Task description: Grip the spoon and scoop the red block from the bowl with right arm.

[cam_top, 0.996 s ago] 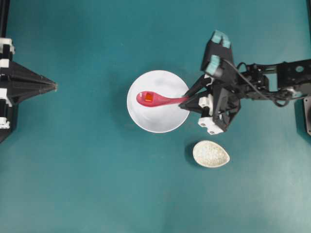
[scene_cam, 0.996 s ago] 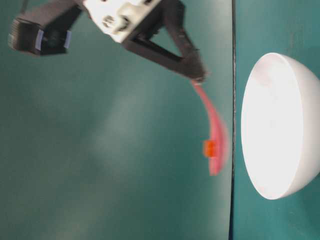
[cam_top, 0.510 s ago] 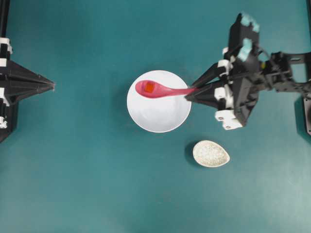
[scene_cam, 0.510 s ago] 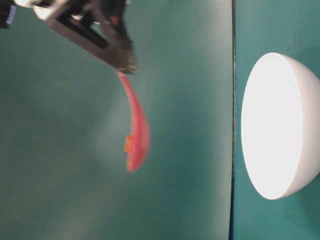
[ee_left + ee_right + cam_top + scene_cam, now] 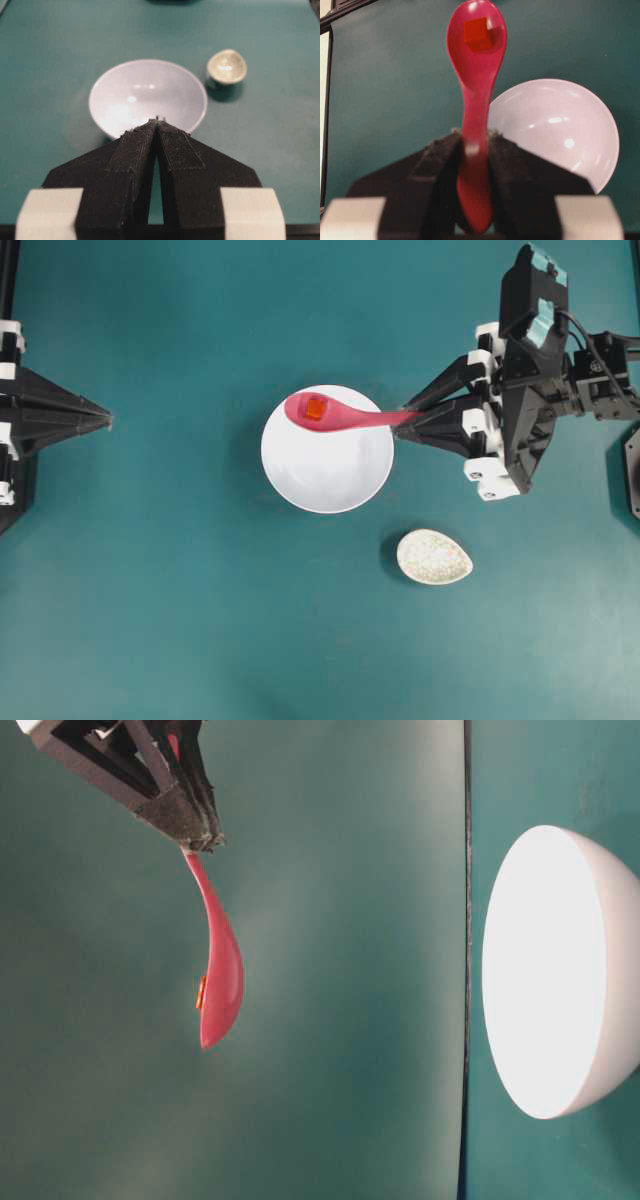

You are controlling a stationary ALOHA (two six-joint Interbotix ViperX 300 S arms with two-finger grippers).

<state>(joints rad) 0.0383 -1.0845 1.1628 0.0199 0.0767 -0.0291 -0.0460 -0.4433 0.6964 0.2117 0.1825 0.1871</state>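
One red block (image 5: 314,409) now rides in the spoon (image 5: 345,416) pinched by the right end effector (image 5: 405,421), lifted higher above the bowl (image 5: 327,465), so the scoop looks done.

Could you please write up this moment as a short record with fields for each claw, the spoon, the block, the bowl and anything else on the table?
right claw: shut on spoon handle
spoon: lifted clear of the bowl, scoop up
block: red, sitting in the scoop
bowl: white, empty, upright on the table
left claw: shut, holding nothing, away from the bowl
small dish: speckled, beside the bowl, empty
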